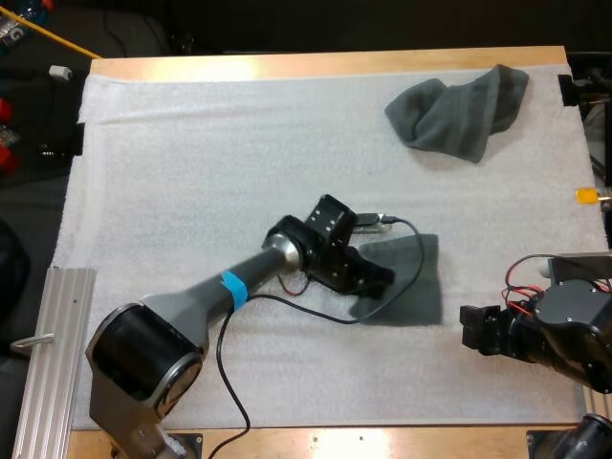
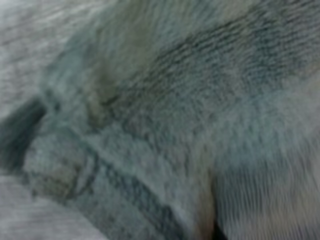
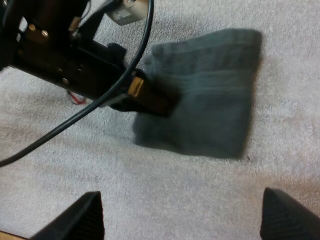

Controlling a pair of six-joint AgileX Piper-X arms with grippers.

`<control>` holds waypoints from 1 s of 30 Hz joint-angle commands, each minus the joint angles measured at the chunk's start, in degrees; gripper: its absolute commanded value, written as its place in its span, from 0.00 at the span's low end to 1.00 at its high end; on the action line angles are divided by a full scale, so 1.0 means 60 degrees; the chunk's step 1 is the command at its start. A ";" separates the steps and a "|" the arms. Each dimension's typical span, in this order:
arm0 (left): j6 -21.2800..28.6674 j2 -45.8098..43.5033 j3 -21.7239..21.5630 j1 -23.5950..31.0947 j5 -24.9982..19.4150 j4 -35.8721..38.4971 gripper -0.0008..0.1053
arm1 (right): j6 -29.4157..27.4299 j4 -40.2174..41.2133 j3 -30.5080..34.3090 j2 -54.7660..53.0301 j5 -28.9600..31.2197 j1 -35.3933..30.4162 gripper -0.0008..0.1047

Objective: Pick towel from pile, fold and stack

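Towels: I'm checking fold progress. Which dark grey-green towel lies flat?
The dark grey-green towel at the left claw lies flat, folded; the far-right one is crumpled.

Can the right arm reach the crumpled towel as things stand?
Probably yes: the crumpled towel lies alone at the mat's far right, the right gripper is open and empty, and the left gripper sits at the folded towel mid-mat, off that path.
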 commanded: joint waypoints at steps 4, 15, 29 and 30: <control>0.1961 -0.0091 -0.0360 0.0960 -0.1883 0.2126 0.01 | -0.0110 0.0025 -0.0049 -0.0022 0.0126 0.0002 0.60; 0.4524 -0.1619 -0.0386 0.4565 -0.5346 0.3926 0.01 | -0.0110 0.0025 -0.0049 -0.0022 0.0126 0.0002 0.60; 0.5346 -0.1716 -0.0386 0.6962 -0.6644 0.4695 0.01 | -0.0110 0.0025 -0.0049 -0.0022 0.0126 0.0002 0.60; 0.5346 -0.1716 -0.0386 0.7025 -0.6646 0.4709 0.01 | -0.0110 0.0025 -0.0049 -0.0022 0.0124 0.0002 0.60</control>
